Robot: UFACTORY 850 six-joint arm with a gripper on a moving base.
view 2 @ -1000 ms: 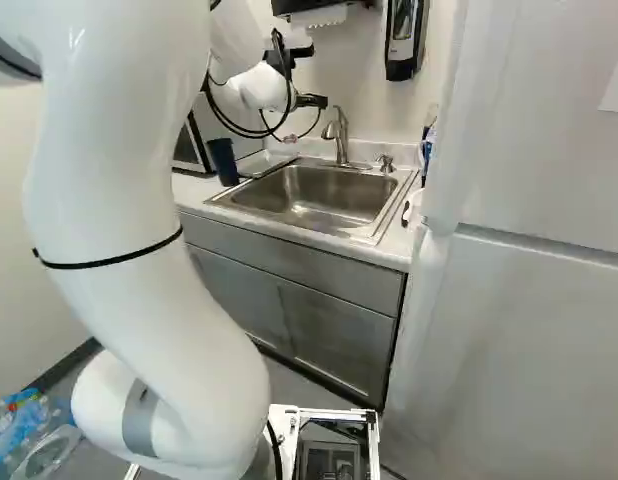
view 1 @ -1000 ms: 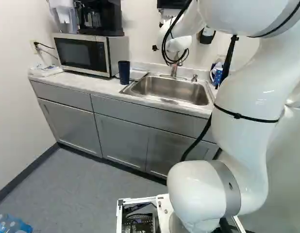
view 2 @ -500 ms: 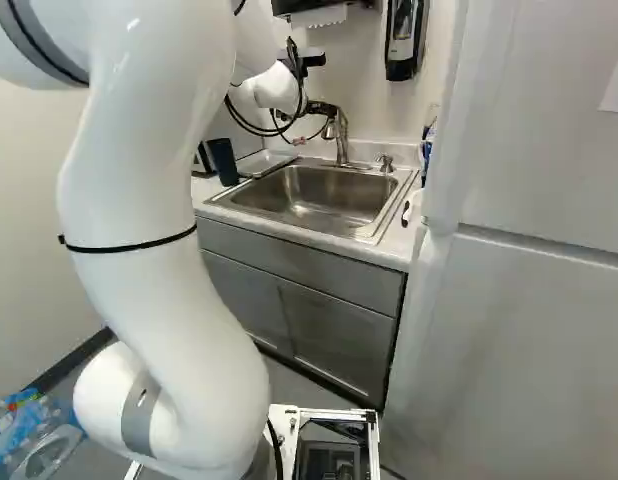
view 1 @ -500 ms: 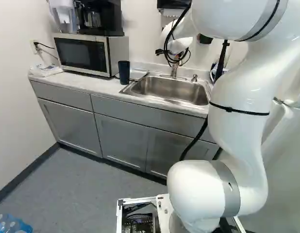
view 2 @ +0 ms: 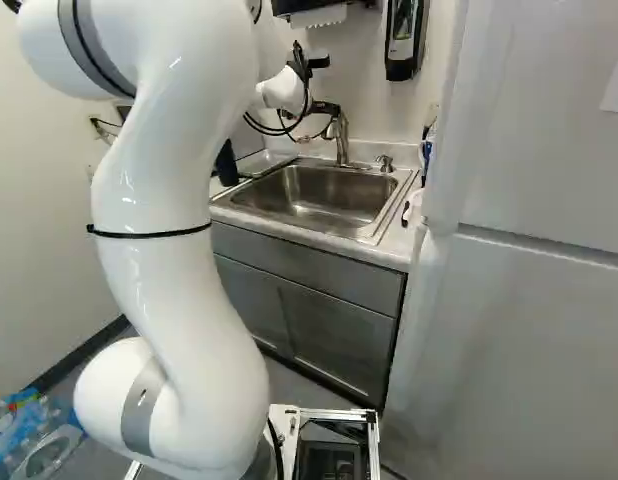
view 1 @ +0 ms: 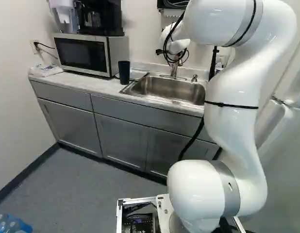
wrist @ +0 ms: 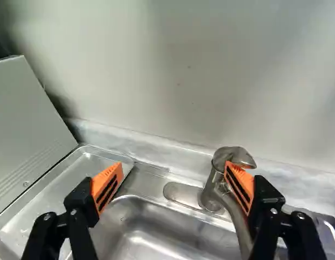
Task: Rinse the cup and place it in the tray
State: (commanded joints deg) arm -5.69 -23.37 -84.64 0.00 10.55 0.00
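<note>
So the hand (view 2: pixel 319 124) is wide open and empty, right by the faucet (wrist: pixel 213 187). The dark cup (view 1: pixel 124 73) stands on the surface (view 1: pixel 99 85), left of the hand in the left base view.

Bright light, soft shadows on wall (wrist: pixel 184 81), glints in sink (wrist: pixel 148 238)

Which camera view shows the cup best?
The left base view: the dark cup stands there in plain sight beside the microwave. In the right base view the arm hides part of it, and the wrist view doesn't show it.
</note>
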